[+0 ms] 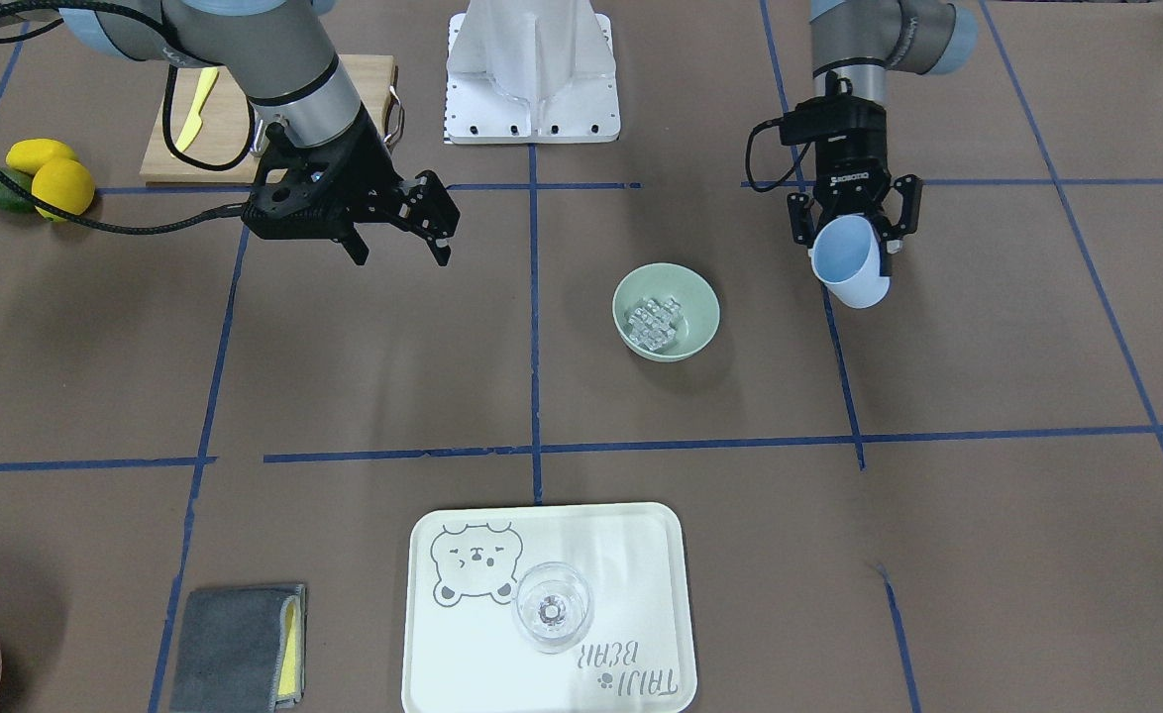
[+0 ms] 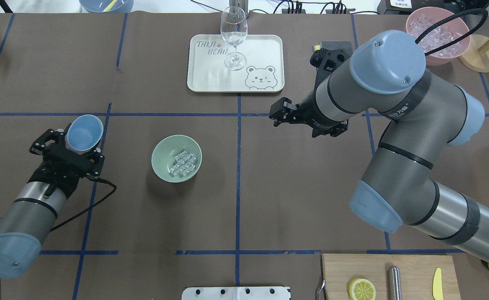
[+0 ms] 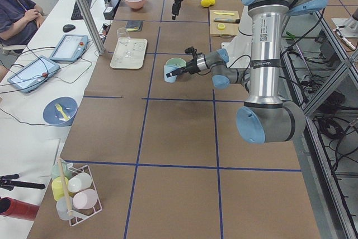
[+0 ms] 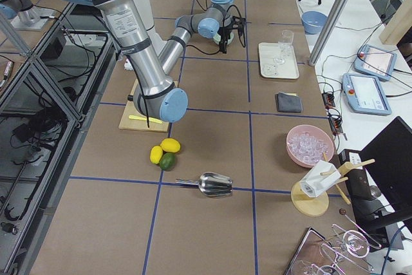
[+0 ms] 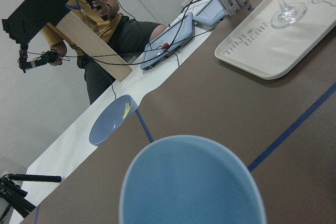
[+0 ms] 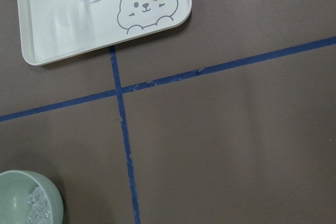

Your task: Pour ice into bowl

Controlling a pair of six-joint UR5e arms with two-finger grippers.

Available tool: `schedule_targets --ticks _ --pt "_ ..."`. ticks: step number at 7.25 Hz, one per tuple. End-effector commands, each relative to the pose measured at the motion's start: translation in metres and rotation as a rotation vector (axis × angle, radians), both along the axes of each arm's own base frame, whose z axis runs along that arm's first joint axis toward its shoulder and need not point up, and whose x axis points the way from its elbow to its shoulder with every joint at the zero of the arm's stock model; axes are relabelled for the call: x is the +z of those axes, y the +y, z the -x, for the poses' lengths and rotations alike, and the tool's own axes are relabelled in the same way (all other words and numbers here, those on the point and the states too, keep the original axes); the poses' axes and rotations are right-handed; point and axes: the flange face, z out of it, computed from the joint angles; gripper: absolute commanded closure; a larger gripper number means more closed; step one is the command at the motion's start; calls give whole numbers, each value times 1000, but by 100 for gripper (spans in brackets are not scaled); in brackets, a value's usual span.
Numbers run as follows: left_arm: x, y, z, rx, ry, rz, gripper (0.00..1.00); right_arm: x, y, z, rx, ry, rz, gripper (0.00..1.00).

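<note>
Glassy ice cubes [image 2: 182, 163] cluster inside the round, matte mint bowl [image 2: 161, 166]. Left gripper [image 1: 851, 243] clamps a smooth light-blue cup [image 1: 857, 279]. Right gripper [image 1: 398, 248] has its fingers apart.

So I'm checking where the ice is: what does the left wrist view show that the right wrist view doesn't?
Only the left wrist view: the light blue cup, its visible part empty, and a blue dish on the white bench. Only the right wrist view: the bowl with ice in it. Both: the tray, the wine glass foot on it, and blue tape lines.
</note>
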Motion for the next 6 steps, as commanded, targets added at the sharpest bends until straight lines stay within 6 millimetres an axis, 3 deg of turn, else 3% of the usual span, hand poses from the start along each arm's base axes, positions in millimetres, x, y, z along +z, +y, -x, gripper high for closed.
schedule_targets --ticks 1,2,6 --pt "48 8 32 7 60 -2 100 -1 0 0 0 -2 0 0" --pt "59 10 39 0 149 41 100 -2 0 0 0 -3 -1 0" --pt "134 22 56 15 305 179 100 -4 1 1 -1 -4 -2 0"
